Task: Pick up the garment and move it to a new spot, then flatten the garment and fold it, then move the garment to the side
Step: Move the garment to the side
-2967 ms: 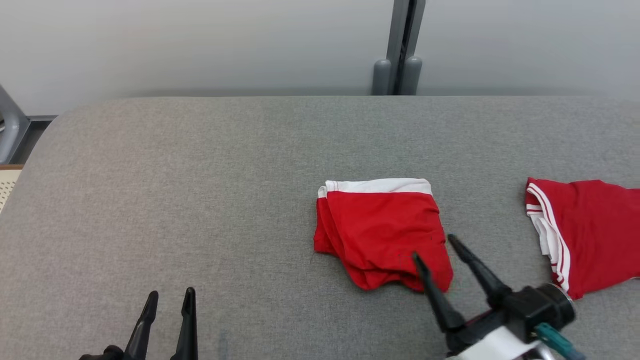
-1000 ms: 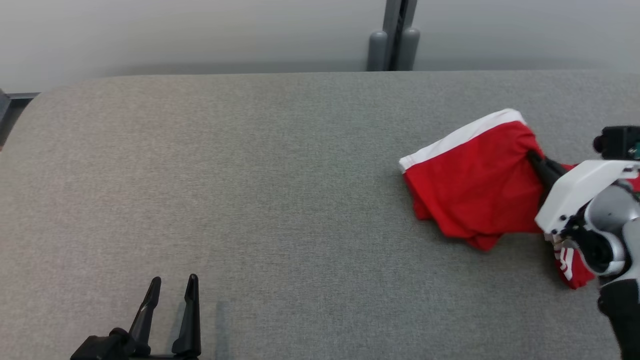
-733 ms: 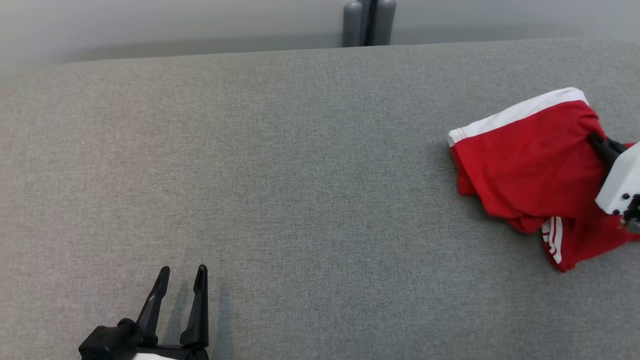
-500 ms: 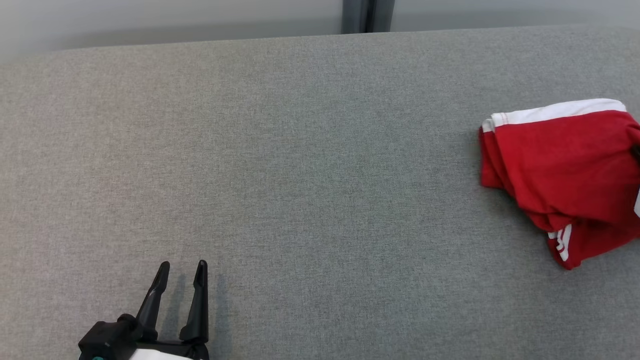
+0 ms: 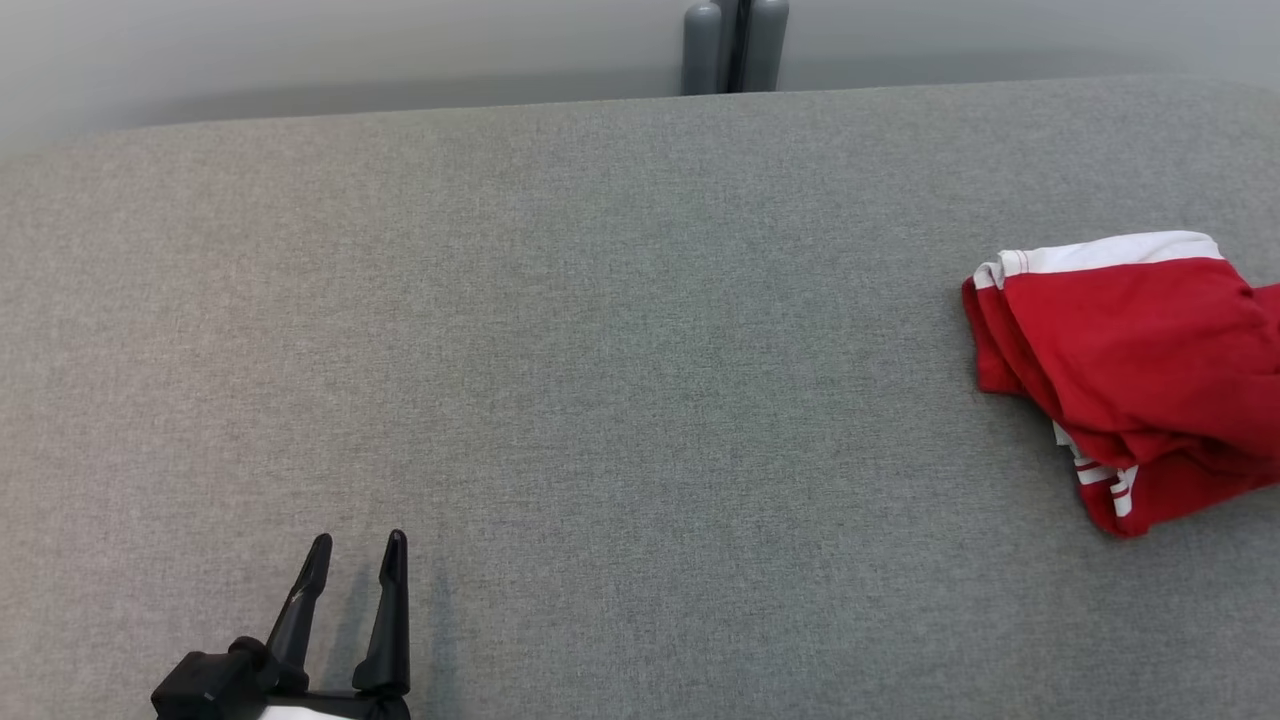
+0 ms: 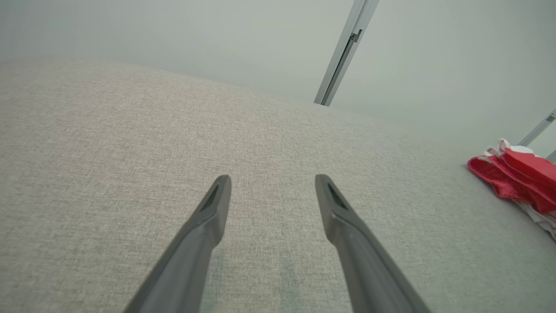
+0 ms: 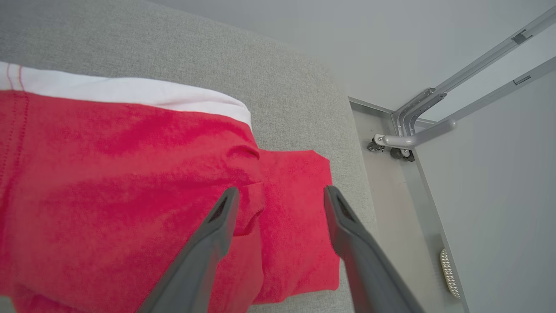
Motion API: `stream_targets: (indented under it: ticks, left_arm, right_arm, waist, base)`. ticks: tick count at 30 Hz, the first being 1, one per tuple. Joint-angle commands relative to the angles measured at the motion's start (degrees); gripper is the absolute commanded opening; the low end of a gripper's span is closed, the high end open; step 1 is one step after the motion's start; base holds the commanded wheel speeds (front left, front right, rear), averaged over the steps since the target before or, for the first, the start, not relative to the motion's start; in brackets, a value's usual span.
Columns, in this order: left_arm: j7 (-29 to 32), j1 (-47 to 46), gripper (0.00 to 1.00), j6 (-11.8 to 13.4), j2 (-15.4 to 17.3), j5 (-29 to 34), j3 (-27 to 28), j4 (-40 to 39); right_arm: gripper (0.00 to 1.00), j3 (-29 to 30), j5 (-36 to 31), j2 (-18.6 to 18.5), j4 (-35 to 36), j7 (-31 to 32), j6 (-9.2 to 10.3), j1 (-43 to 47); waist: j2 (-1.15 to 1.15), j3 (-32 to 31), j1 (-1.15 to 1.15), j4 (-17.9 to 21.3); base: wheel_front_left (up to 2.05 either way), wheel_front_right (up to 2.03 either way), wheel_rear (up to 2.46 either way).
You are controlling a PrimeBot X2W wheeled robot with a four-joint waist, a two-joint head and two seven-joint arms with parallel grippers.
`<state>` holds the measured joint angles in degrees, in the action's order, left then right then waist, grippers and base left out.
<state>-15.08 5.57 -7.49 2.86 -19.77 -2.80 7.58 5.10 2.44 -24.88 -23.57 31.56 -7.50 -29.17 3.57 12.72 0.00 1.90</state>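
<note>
Dark left gripper [image 5: 358, 540]: low at the left of the head view, fingers pointing up the picture. The jaws are spread wide with nothing between them. In its own wrist view [image 6: 273, 178] bare grey cloth lies between the two fingers.
Surface [image 5: 620, 350]: grey woven cloth, flat, running across the head view from side to side.
Posts [image 5: 735, 45]: two rounded grey posts side by side at the far edge, a little right of the middle, against a pale wall.
Garment [image 5: 1130, 340]: red with a white band along its far edge, folded and lying on the surface at the far right of the head view. It is cut by the picture's edge and well apart from the left gripper. The left wrist view has it as a low red heap [image 6: 512, 176] at the right.
Striped cloth [image 5: 1150, 495]: red with white stripes, sticking out from under the garment's near edge and touching it.
Right gripper [image 7: 280, 191]: jaws spread apart, gripping nothing, above the garment's right end. Whether the tips touch the cloth cannot be told.
Frame [image 7: 417, 126]: grey metal rails past the surface's corner.
</note>
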Motion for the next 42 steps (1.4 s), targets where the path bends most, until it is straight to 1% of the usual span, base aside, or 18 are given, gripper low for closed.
stream_targets:
  ticks: [1, 3, 8, 9, 10, 13, 16, 18, 21, 25, 28, 32, 36, 42]
  left_arm:
    - [-0.1, 0.6, 1.0, -0.1, 0.2, -0.3, 0.2, 0.1]
    - [-0.1, 0.7, 1.0, -0.1, 0.2, -0.5, 0.1, 0.2]
    - [-0.1, 1.3, 1.0, -0.1, 0.2, -0.8, 1.6, 0.0]
    - [-0.1, 1.3, 1.0, -0.1, 0.2, -0.8, 1.6, 0.0]
    - [-0.1, 1.5, 1.0, -0.1, 0.2, -0.9, 1.9, 0.0]
    - [-0.1, 2.5, 1.0, 0.0, 0.2, -0.5, 3.1, 0.9]
    - [-0.1, 2.8, 1.0, 0.9, 0.1, 0.1, 4.0, 1.6]
    - [-0.1, 3.0, 1.0, 1.5, 0.2, 0.7, 4.8, 2.3]
    - [-0.1, 2.8, 1.0, 1.4, 0.1, 1.5, 5.8, 3.2]
    - [-0.1, 2.6, 1.0, 1.4, 0.2, 3.3, 7.2, 3.5]
    - [-0.1, 2.3, 1.0, 1.2, 0.1, 4.3, 7.6, 3.0]
    - [-0.1, 1.8, 1.0, 0.6, 0.2, 4.6, 6.7, 3.9]
    - [-0.1, 1.2, 1.0, 0.5, 0.2, 4.3, 5.9, 5.1]
    - [-0.1, 1.8, 1.0, 0.0, 0.2, 4.1, 4.6, 5.7]
  right_arm:
    - [1.0, -0.7, -1.3, -0.9, 0.9, -1.4, 0.01, 1.3]
    - [1.0, 0.1, -2.8, -1.2, 2.7, -4.6, 0.01, 1.4]
    - [1.0, 0.7, -3.9, 2.6, 7.8, -17.3, 0.01, 4.7]
    - [1.0, 0.7, -3.9, 2.6, 7.8, -17.3, 0.01, 4.7]
    - [1.0, 0.5, -4.1, 3.2, 8.9, -20.2, 0.01, 5.8]
    - [1.0, 0.9, -4.4, 6.1, 11.9, -30.0, 0.01, 10.3]
    - [1.0, 2.1, -4.5, 9.9, 12.7, -40.3, 0.01, 16.9]
    - [1.0, 2.9, -4.7, 12.6, 12.1, -44.5, 0.01, 21.0]
    - [1.0, 2.3, -5.7, 16.3, 10.6, -46.5, 0.01, 26.1]
    - [1.0, 1.3, -5.3, 19.9, 14.2, -46.7, 0.01, 31.0]
    - [1.0, 0.7, -4.2, 21.3, 16.5, -46.7, 0.01, 33.6]
    - [1.0, -0.1, -3.0, 21.9, 17.8, -46.7, 0.01, 35.9]
    - [1.0, -0.6, -1.3, 21.9, 18.1, -46.7, 0.01, 36.6]
    - [1.0, -0.3, -0.7, 22.0, 18.0, -46.7, 0.01, 37.0]
  waist:
    - [0.0, -0.6, 0.0, 0.6]
    - [0.0, -1.1, 0.0, 0.8]
    - [0.0, -3.2, 0.0, 1.4]
    - [0.0, -3.2, 0.0, 1.4]
    - [0.0, -3.8, 0.0, 1.5]
    - [0.0, -5.7, 0.0, 1.2]
    - [0.0, -7.6, 0.0, 0.6]
    - [0.0, -8.6, 0.0, 0.1]
    - [0.0, -9.4, 0.0, -0.3]
    - [0.0, -10.3, 0.0, -0.8]
    - [0.0, -10.9, 0.0, -1.1]
    - [0.0, -11.5, 0.0, -1.5]
    - [0.0, -11.8, 0.0, -1.6]
    - [0.0, -11.8, 0.0, -1.7]
  base:
    - [0.0, 0.0, 0.0]
    - [0.0, 0.0, 0.0]
    - [0.0, 0.0, 0.0]
    - [0.0, 0.0, 0.0]
    - [0.0, 0.0, 0.0]
    - [0.0, 0.0, 0.0]
    - [0.0, 0.0, 0.0]
    - [0.0, 0.0, 0.0]
    - [0.0, 0.0, 0.0]
    - [0.0, 0.0, 0.0]
    - [0.0, 0.0, 0.0]
    - [0.0, 0.0, 0.0]
    - [0.0, 0.0, 0.0]
    - [0.0, 0.0, 0.0]
